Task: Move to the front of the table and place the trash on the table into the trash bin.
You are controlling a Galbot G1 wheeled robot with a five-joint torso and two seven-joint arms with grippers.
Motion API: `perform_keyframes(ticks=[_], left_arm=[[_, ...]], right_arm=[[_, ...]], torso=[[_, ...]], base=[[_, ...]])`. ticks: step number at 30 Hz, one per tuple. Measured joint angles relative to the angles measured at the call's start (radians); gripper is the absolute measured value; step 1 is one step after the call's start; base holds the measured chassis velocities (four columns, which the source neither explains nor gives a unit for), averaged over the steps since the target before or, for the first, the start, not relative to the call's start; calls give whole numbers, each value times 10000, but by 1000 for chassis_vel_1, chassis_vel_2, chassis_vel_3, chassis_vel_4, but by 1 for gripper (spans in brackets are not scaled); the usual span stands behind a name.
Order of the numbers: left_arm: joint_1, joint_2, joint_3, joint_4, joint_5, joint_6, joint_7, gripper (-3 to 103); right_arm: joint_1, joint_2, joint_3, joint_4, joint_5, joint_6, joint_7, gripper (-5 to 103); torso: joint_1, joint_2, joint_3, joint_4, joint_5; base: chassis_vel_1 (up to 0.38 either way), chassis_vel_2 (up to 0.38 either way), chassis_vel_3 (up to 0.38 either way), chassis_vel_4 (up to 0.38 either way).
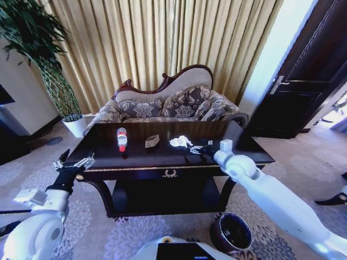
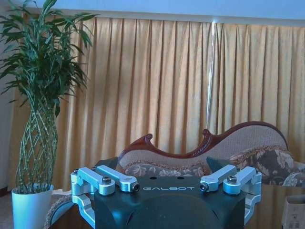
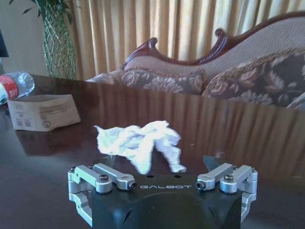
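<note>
Trash all on the surface point(image 1: 108, 135), none binned: wad point(image 1: 180, 142) just ahead of the right gripper point(image 1: 201, 149), box point(image 1: 152, 141) farther to that gripper's left, bottle point(image 1: 122, 138) beyond the box. Right gripper low over the dark top, spread wide and empty, wad lying just beyond the open fingers. Left gripper point(image 1: 75, 163) parked off the near left corner, likewise wide and holding nothing. Bin point(image 1: 232, 233) on the carpet below and behind the right gripper, near the robot's base. Approach judged done; three pickups and drops left, wad likely first. Wad: crumpled white paper, soft, irregular, easily crushed. Box: tan card, flat-sided, printed. Bottle: clear ribbed plastic, red cap and label, lying on its side, liable to roll. Surface: glossy dark wood, mirror-like, gold-trimmed. Bin: round, dark, black inside.
</note>
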Motion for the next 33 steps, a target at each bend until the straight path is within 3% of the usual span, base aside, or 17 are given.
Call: perform_keyframes(ticks=[8,27,29,31,33], left_arm=[[21,-112,6,84,40,-42,21,100],[79,-207,33,87,129,-155,125,100],[102,-222,22,98,131,-186,130,100],[112,-232,15,126,141,-211,131,100],[147,-251,0,209,198,-308,182,100]], right_arm=[[739,465,-731,-409,145,-165,224,100],[1416,866,-1292,-1167,-171,-110,235,102],[1409,889,-1305,-1204,-231,-70,234,93],[1394,893,-1308,-1229,-294,-35,235,93],[1335,877,-1308,-1239,-345,17,227,83]], torso=[[0,0,0,0,-1],[0,0,0,0,-1],[0,0,-1,0,-1],[0,0,0,0,0],[0,0,-1,0,-1]], base=[[0,0,0,0],[0,0,0,0],[0,0,0,0],[0,0,0,0],[0,0,0,0]])
